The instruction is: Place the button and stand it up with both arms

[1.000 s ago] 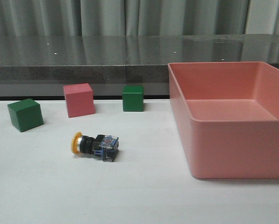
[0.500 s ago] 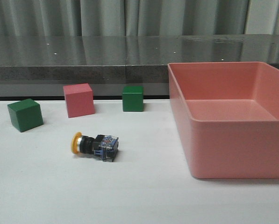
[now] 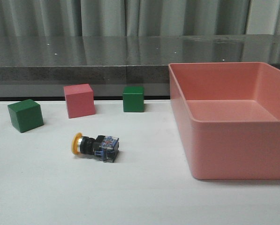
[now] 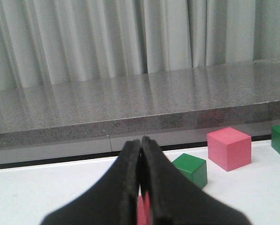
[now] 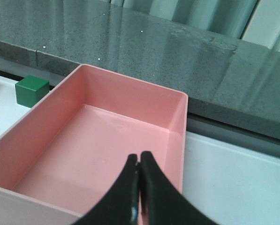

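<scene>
Item 1, the button (image 3: 95, 146): lies on its side on the white table (image 3: 144, 197), yellow cap toward 9 o'clock, blue-clear base toward 3 o'clock, black body between them. Taking the button as the dial centre in the front view, all other items are placed from it.

Item 2, pink cube (image 3: 79, 100): at about 11 o'clock, apart from the button, near the table's far edge.

Item 3, green cube (image 3: 25, 115): at about 10 o'clock, well apart, the leftmost object.

Item 4, second green cube (image 3: 133, 98): at about 1 o'clock, just beside the pink cube's right, a gap between them.

Item 5, pink bin (image 3: 215, 154): at 3 o'clock, well apart, open-topped; its near wall stands closer to the camera than the button.

Item 6, grey stone ledge (image 3: 83, 56): at 12 o'clock, behind the table, with pale curtains (image 3: 107, 16) above it.

Item 7, left gripper (image 4: 140, 154): seen only in the left wrist view; black fingers pressed together, nothing pinched; the pink cube (image 4: 229, 148) and a green cube (image 4: 191, 169) lie beyond it.

Item 8, right gripper (image 5: 138, 171): seen only in the right wrist view; fingers pressed together, nothing pinched, poised in front of the pink bin (image 5: 50, 108); a green cube (image 5: 32, 90) sits outside the bin's wall.
</scene>
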`<state>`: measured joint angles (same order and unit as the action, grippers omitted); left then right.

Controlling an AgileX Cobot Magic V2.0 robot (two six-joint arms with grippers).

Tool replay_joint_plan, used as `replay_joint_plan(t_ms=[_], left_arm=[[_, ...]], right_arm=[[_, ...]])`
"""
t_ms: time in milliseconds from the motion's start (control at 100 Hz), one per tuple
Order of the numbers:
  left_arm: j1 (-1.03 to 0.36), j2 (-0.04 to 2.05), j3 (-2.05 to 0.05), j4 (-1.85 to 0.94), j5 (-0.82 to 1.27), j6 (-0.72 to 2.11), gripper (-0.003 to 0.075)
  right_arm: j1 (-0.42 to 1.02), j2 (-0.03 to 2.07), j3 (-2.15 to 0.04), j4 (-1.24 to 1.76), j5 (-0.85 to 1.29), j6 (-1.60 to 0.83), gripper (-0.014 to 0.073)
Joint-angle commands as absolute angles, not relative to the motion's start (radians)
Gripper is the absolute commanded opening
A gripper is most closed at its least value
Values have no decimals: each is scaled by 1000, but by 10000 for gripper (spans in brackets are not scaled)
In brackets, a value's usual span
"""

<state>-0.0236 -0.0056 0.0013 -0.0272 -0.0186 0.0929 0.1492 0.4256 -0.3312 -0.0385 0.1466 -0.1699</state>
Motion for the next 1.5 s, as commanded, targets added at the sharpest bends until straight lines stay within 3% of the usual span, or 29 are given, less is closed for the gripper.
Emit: replay_joint_plan(t_ms=[0,270,480,680,1070,1490], left_arm=[[-20,-34,29,-36,-100,82,-19],[-20,-34,29,-193,-110,82,-19],[-20,-34,1,-207,-238,82,-19],[-20,24,-183,-311,-18,82,-19],[-20,588,-668,-305,383,166,-19],[-65,1076,-907,-418,412,665,-18]], right_arm=[[143,428,-355,-44,58,-167,-60],[143,428,-355,-44,58,-167,-60],[143,428,-355,-44,58,-167,-60],[143,428,-355,-44,58,-167,-60],[143,428,-355,-44,58,-167,-60],[143,428,-355,-44,58,-167,-60]])
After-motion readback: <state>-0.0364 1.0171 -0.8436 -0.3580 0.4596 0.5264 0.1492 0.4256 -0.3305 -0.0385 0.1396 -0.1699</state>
